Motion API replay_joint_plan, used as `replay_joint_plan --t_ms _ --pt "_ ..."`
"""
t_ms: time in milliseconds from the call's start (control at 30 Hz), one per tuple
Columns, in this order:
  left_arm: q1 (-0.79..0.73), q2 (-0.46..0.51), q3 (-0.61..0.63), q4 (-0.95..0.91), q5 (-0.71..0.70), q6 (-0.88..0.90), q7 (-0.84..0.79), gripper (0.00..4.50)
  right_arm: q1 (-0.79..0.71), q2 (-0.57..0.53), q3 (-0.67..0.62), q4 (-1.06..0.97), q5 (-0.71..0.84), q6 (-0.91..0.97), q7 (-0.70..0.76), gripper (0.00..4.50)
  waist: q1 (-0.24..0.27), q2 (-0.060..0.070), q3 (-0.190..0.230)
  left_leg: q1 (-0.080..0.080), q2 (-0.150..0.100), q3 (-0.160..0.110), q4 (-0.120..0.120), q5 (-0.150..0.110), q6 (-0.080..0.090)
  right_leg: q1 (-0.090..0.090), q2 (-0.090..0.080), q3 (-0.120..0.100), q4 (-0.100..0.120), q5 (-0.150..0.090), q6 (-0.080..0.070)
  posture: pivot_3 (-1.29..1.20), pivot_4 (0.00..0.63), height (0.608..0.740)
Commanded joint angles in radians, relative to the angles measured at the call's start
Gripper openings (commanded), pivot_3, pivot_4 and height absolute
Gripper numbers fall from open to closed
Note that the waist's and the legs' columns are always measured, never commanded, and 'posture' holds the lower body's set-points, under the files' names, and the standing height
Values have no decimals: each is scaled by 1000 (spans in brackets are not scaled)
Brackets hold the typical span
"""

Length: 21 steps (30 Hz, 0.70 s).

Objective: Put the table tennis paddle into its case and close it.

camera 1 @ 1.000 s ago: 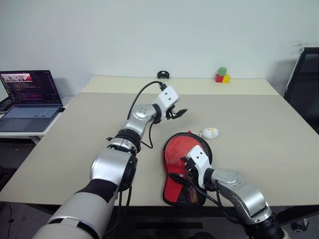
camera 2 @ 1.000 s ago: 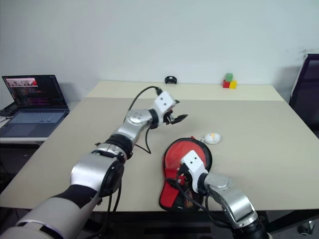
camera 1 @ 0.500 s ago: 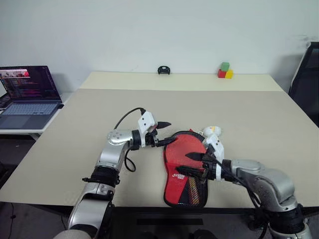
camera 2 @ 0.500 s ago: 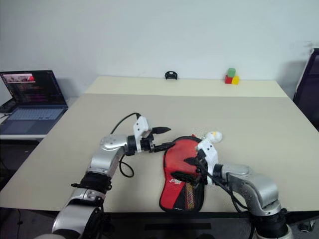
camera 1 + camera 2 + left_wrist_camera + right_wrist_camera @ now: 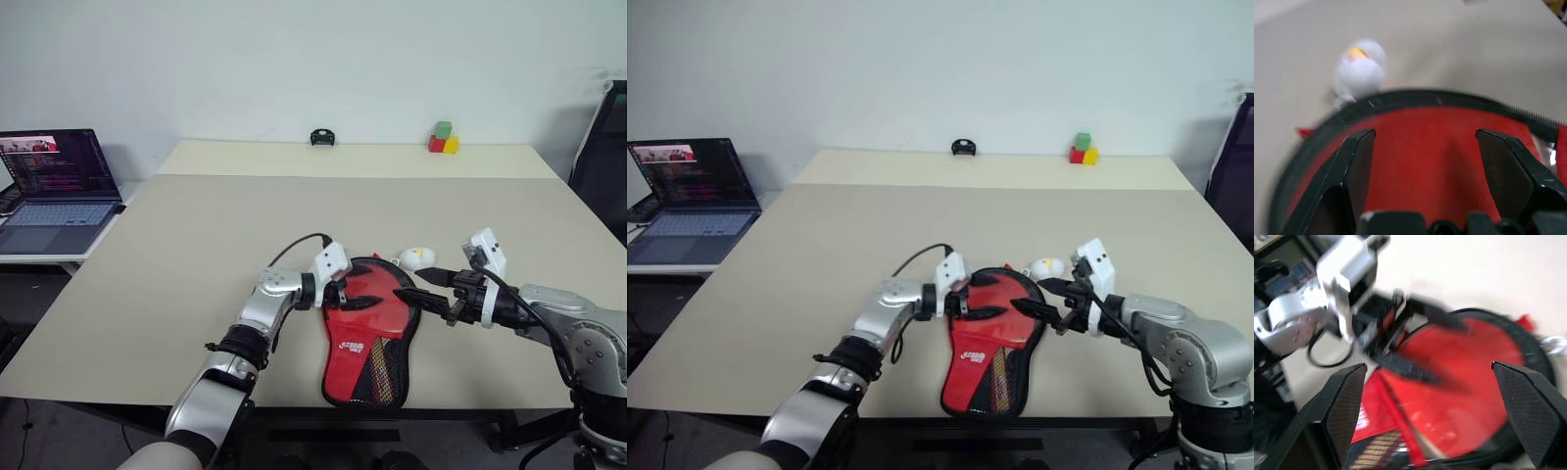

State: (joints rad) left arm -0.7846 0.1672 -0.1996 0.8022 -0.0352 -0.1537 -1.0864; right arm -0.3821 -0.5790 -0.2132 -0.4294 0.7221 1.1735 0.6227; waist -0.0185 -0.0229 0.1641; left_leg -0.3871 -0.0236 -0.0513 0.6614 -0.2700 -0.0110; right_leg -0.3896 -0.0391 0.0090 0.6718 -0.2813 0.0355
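Desk [image 5: 196, 235], wide and beige, held a red case [image 5: 367, 328] lying flat near the front edge, its round end pointing away from us and its narrow mesh-pocket end toward us. We saw a white logo on the red fabric and a black zipper edge around it. At the round end the black edge stood a little apart from the red inside. We could not tell whether the paddle was already inside; the smooth red surface within the round end could have been either its rubber face or the case lining.

Our left gripper [image 5: 364, 291] reached in from the left side and hovered over the round end of the case, jaws spread and holding nothing. In the left wrist view the two black fingers [image 5: 1354, 166] stood wide apart over the red surface. Our right gripper [image 5: 423, 286] hung at the right side of the round end, pointing left toward the other gripper, jaws also spread wide and grasping nothing.

A small white object [image 5: 415, 258] with an orange spot lay just beyond the case's round end. Farther back, red, yellow and green blocks [image 5: 439, 143] were stacked near the far edge, and a small black item [image 5: 320, 137] sat near the middle of that edge. A laptop [image 5: 57, 181] stood open on a side table to the left.
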Motion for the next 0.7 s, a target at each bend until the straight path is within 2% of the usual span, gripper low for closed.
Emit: replay_joint_plan --t_ms 33,100,200,500,700 --pt "-37 -22 -15 94 28 -61 11 3549 -23 -15 -26 3 -5 -47 -23 4500 2 0 0 0 0 0 0 0 0 0 0 0 0 0 0 0 150 740" --pt "-50 -31 -11 124 34 -82 25 3549 -24 -19 -24 8 -2 -54 -29 4500 3 0 0 0 0 0 0 0 0 0 0 0 0 0 0 0 150 740" --pt "-67 -44 1 148 32 -105 44 4458 -22 -23 -19 13 2 -63 -32 4500 4 0 0 0 -1 0 0 0 0 1 0 0 0 0 0 0 150 740" --pt "-68 -42 -11 124 45 -125 18 4490 -76 -48 31 94 -40 -129 -13 4500 4 0 0 0 -1 0 0 0 0 0 0 0 0 0 0 0 150 740" --pt "-43 -27 -46 118 70 -62 -32 4490 -186 -38 103 255 -164 -261 -29 4500 1 0 0 1 -1 0 0 0 0 0 1 0 1 0 0 0 150 740"
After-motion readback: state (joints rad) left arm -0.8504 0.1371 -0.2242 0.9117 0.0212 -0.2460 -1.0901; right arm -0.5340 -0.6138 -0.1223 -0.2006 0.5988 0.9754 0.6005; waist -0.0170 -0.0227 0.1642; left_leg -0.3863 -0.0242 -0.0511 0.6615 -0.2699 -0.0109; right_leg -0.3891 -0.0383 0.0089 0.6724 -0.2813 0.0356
